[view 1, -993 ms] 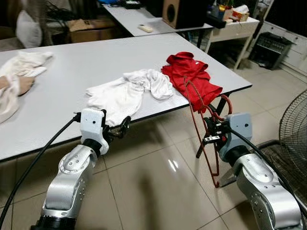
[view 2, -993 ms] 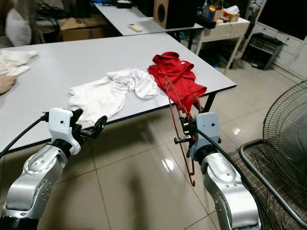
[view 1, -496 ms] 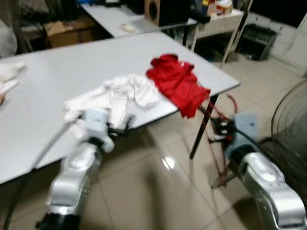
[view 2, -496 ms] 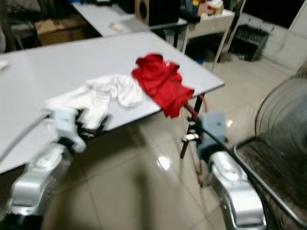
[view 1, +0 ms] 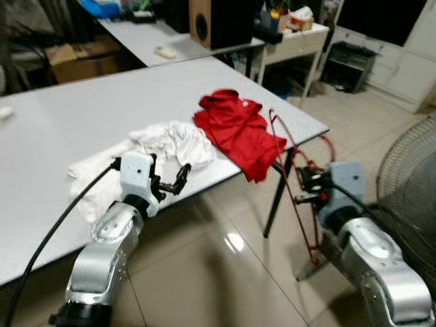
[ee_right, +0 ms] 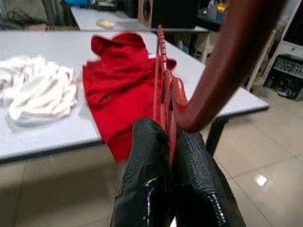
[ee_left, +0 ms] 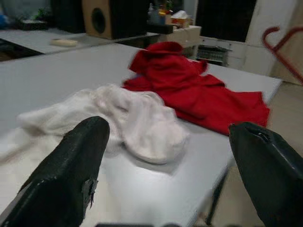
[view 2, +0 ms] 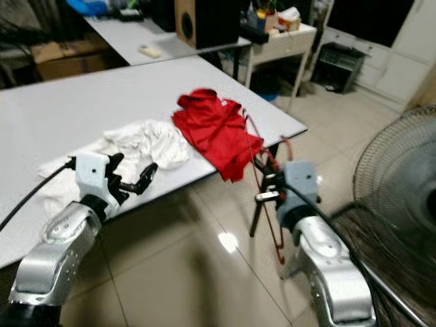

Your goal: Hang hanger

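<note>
Right end effector [view 1: 304,188], near right, off the tabletop's near corner: fingers [ee_right: 147,189] pressed together on the red hanger [view 1: 298,204]. Hanger's long axis runs near-vertical, one end uppermost, hook lower beside the wrist, frame dropping toward the floor. It lies wholly in the right arm's grip; the left arm is well apart.

Left end effector [view 1: 170,184], near left: fingers [ee_left: 71,170] spread, holding nothing, hovering at the tabletop [view 1: 61,136] edge just beside the white cloth [view 1: 163,143]. Red shirt [view 1: 238,129] farther right, draping over the edge.

Since a second ago the camera has swung; the table corner sits more central. The hanger was then near the red shirt; grip unchanged.
</note>
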`<state>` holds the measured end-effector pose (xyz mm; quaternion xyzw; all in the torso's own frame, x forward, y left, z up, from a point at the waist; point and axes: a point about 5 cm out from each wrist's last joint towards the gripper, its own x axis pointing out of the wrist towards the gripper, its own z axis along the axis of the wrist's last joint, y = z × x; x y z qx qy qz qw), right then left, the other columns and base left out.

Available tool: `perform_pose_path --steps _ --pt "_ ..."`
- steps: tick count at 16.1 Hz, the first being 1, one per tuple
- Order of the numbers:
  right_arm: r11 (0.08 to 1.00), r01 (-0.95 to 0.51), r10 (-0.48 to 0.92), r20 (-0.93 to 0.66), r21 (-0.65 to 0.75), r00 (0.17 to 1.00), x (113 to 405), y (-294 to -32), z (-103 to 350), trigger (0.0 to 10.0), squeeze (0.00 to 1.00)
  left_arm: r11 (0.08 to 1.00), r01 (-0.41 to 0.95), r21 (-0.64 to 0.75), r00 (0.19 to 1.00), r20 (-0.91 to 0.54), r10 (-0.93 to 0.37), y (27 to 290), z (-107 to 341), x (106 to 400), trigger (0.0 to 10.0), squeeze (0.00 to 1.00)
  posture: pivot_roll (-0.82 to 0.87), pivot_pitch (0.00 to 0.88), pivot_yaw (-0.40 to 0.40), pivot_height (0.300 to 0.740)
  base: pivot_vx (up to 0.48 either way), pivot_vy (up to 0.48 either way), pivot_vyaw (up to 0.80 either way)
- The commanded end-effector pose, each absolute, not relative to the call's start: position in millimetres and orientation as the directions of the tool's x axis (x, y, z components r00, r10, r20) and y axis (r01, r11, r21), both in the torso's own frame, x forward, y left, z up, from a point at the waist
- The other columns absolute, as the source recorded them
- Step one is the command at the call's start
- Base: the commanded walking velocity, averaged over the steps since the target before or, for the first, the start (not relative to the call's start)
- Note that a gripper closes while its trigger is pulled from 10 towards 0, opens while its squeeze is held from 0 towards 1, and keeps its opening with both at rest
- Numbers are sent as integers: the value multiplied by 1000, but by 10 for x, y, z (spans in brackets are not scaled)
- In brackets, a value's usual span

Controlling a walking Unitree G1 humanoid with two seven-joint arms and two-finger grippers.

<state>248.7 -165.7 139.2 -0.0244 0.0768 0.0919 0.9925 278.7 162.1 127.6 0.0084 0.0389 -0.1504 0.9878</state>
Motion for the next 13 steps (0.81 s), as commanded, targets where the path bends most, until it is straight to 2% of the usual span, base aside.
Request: perform_pose_path --steps 1,13 --pt "978 -207 201 -130 -31 971 2490 -1598 1439 10000 0 962 270 28 960 -77 -268 1702 1303 2805 10000 1000 -99 0 -28 740 319 0 0" --pt "977 -206 196 -132 -61 972 2474 -1698 1456 10000 0 970 234 58 969 -89 -228 1763 1286 2946 10000 1000 -121 0 -30 740 315 0 0"
